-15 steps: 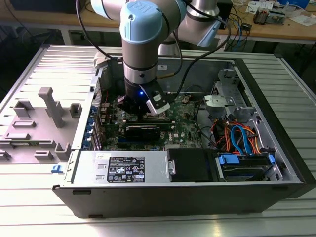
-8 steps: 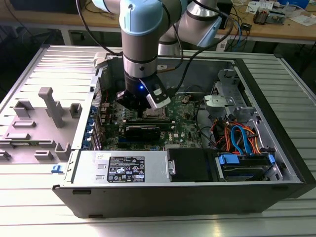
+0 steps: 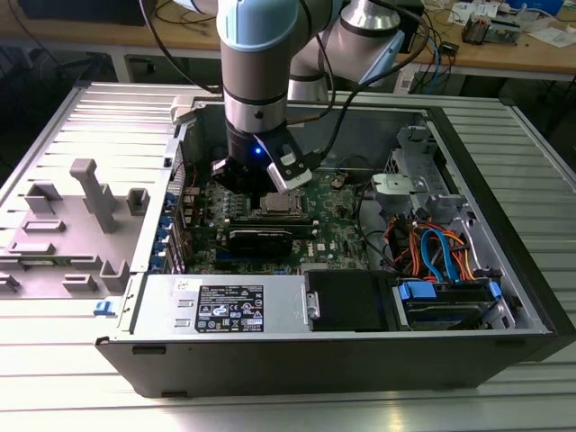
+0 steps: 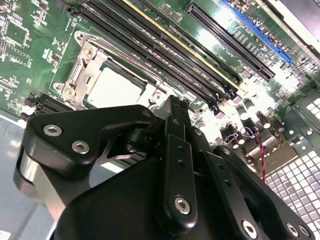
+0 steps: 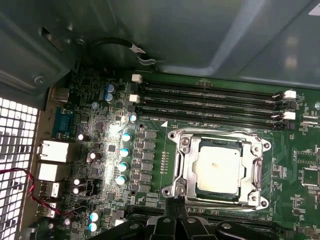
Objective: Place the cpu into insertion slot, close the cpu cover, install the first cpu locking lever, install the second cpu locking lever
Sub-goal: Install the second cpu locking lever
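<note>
The cpu, a square chip with a silver top, lies flat in its socket on the green motherboard. It also appears in the second wrist view and in the exterior view. The cpu cover, a silver frame, lies down around the chip, with thin wire levers along the socket's edges. I cannot tell whether the levers are latched. My gripper hangs just off one edge of the socket, shut, fingertips pressed together with nothing visible between them. In the exterior view the gripper is low inside the open case.
Long black memory slots run beside the socket. A black card lies just in front of it. A power supply box, a drive bay with orange and blue cables and the case walls hem in the board. Grey fixtures stand outside.
</note>
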Tool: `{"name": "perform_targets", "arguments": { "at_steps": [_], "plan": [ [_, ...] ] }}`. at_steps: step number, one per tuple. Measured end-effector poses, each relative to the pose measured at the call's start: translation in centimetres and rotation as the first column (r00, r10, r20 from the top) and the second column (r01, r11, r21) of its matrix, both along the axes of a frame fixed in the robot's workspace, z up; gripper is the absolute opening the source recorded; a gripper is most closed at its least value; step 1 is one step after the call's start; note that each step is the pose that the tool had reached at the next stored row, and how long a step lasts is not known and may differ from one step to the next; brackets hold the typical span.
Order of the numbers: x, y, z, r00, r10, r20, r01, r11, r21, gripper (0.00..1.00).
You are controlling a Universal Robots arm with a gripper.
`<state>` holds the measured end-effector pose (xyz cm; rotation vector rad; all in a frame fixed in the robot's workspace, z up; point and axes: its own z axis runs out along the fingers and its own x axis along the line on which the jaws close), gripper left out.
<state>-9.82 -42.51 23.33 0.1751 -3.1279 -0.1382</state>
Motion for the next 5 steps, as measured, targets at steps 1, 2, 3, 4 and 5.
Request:
{"name": "perform_targets", "arguments": {
  "at_steps": [1, 2, 3, 4, 5],
  "plan": [
    [0.0, 0.0, 0.01, 1.0, 0.0, 0.0, 0.0, 1.0, 0.0, 0.11],
    [0.0, 0.01, 0.1, 1.0, 0.0, 0.0, 0.0, 1.0, -0.0001, 0.11],
    [0.0, 0.02, 0.21, 1.0, 0.0, -0.0001, 0.0, 1.0, -0.0002, 0.11],
    [0.0, 0.01, 0.21, 1.0, 0.0, -0.0001, 0.0, 1.0, -0.0002, 0.11],
    [0.0, 0.01, 0.22, 1.0, 0.0, -0.0001, 0.0, 1.0, -0.0002, 0.11]
  ]
}}
